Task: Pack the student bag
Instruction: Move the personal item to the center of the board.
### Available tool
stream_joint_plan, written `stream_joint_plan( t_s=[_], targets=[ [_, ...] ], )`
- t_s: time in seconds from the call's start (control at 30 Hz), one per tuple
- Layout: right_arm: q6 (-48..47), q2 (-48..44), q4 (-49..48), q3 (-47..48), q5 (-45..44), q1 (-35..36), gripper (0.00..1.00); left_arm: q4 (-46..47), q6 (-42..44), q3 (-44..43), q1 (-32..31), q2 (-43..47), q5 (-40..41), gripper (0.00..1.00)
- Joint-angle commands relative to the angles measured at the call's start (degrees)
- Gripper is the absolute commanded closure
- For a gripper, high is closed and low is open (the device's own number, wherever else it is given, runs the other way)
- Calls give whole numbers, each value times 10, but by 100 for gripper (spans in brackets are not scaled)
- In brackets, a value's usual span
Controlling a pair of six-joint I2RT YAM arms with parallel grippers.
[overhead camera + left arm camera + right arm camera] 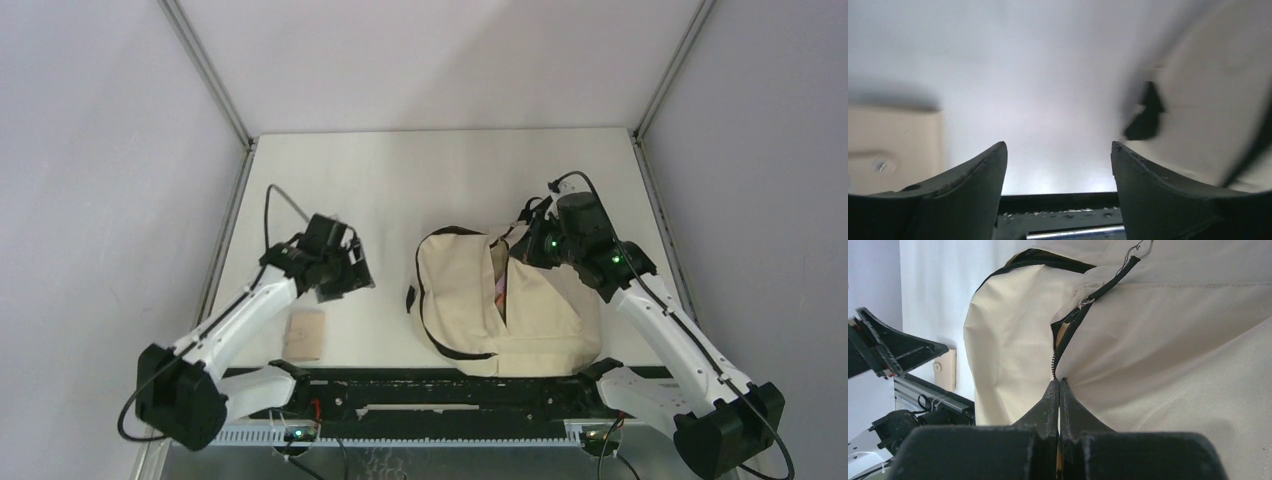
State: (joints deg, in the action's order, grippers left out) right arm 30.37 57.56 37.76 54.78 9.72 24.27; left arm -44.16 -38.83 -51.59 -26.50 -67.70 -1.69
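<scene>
Now the right gripper [1060, 382] is pinching the bag [455, 290] open while the left gripper [1059, 146] is hanging spread, empty; thin cloth slipping out would shut its mouth.

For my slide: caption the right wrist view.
Shut right gripper, tips at the partly open black zipper of the cream student bag.
</scene>
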Motion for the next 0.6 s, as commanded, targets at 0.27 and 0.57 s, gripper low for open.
stream_joint_plan(
  t_s=[0.27,0.57],
  targets=[
    [13,-13,-62,9,22,12,100,-35,-156,170,70,101,262,18],
    [19,-22,-52,8,11,11,100,-22,-159,178,76,-25,251,33]
  ],
)
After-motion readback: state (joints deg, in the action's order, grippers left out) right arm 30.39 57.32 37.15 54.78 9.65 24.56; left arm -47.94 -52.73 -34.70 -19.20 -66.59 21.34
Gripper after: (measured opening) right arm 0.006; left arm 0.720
